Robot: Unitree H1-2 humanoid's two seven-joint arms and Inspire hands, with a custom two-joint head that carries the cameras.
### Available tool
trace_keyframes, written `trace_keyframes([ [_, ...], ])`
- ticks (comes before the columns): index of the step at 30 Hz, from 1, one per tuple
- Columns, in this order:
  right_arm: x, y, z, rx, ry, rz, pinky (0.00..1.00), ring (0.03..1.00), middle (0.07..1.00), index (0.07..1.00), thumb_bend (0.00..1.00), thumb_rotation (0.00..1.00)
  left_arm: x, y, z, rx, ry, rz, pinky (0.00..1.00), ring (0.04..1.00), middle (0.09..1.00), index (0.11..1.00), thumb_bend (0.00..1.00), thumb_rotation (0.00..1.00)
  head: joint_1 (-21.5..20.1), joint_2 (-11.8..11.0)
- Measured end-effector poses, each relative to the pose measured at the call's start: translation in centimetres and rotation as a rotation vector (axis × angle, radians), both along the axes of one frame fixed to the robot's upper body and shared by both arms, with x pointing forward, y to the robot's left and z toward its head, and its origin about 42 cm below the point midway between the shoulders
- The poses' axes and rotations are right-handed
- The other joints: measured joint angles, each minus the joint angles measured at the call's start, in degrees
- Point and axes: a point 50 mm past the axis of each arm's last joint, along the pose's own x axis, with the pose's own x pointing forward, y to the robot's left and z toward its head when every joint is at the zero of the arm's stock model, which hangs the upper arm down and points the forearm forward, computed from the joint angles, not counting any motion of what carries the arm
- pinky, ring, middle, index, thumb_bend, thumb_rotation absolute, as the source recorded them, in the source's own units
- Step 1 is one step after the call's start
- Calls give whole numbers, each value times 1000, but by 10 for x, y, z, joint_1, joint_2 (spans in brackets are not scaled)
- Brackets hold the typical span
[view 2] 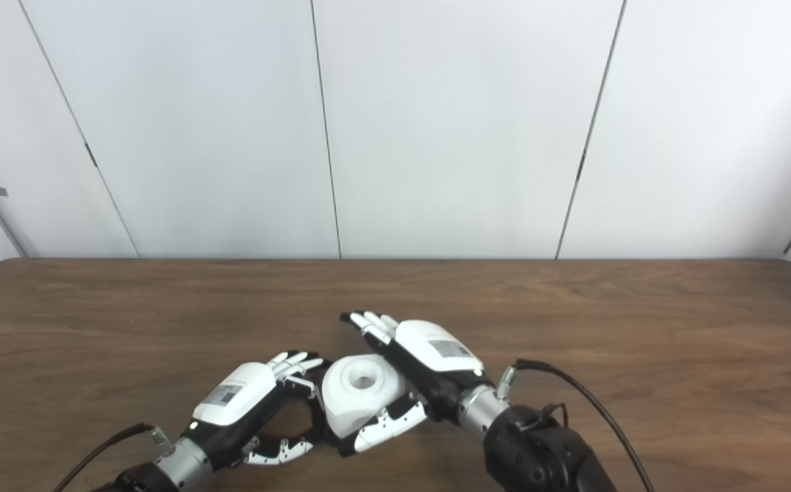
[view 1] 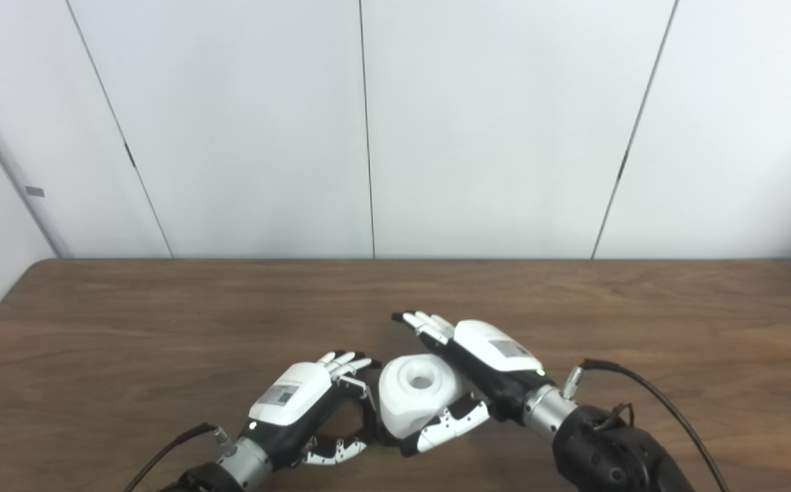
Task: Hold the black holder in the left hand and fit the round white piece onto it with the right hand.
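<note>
Only partly visible: black holder [view 2: 315, 410] behind round white piece [view 2: 361, 400]

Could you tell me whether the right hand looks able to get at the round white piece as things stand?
Probably yes: the right hand already cups the round white piece, thumb under its front and fingers extended behind it, nothing between them.

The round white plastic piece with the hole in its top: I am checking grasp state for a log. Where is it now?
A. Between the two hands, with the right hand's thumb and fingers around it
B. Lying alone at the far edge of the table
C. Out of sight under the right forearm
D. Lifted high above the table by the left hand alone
A: the round white plastic piece sits between the left hand and the right hand, whose thumb crosses its front.
</note>
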Motion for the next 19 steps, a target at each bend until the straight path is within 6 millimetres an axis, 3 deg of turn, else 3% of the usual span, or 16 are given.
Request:
trace_keyframes([
  [19, 4, -55, 24, 21, -16, -107, 919, 1000, 1000, 1000, 1000, 488, 0, 0, 0, 1, -1, -4, 1000, 966, 923, 483, 514, 50, -1, -1],
])
